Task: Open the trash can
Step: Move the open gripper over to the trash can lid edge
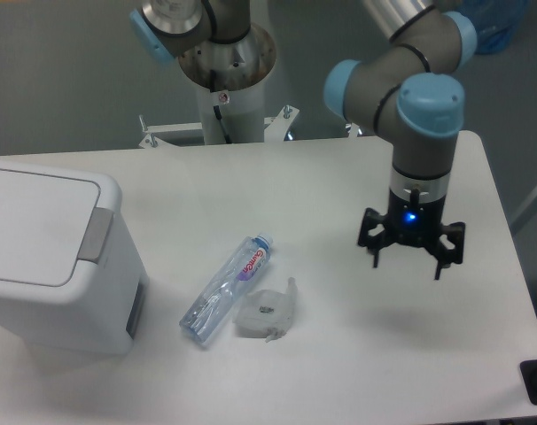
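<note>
Trash can [47, 257] at table's [339, 354] left; bottle [228, 289] right of it; gripper [412, 246] apparently above table's right.
</note>
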Robot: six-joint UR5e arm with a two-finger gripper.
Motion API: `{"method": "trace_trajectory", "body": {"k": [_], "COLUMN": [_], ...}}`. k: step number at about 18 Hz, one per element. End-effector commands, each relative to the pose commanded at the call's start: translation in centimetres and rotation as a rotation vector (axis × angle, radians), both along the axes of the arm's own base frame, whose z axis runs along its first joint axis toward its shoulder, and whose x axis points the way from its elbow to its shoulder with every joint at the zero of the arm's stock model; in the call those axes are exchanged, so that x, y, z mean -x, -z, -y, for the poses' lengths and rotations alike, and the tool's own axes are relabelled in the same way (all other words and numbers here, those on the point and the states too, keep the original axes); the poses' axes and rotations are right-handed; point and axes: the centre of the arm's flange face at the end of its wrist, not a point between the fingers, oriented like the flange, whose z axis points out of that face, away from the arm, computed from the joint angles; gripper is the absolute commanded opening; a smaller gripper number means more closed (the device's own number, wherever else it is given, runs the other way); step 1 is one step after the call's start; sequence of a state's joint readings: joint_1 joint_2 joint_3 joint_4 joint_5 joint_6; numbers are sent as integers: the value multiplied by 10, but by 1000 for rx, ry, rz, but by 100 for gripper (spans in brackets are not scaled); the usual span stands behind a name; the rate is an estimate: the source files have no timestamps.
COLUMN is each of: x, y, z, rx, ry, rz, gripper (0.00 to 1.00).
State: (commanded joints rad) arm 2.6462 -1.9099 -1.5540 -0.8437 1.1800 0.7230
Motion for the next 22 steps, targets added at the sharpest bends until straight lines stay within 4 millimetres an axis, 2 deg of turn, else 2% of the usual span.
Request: {"method": "trace_trajectory", "body": {"k": [5, 9, 15, 17, 20, 22], "x": [-32, -77, -154, -181, -204, -221], "y": [-57, -73, -80, -90, -100, -97], "z": [-34, -64, -103, -109, -109, -112], "rx": [-157, -180, -182, -194, -205, -197], "ry": [-35, -36, 20, 8, -23, -9], "rz": [67, 113, 170, 201, 236, 250], "gripper": [100, 100, 100, 100, 100, 100]}}
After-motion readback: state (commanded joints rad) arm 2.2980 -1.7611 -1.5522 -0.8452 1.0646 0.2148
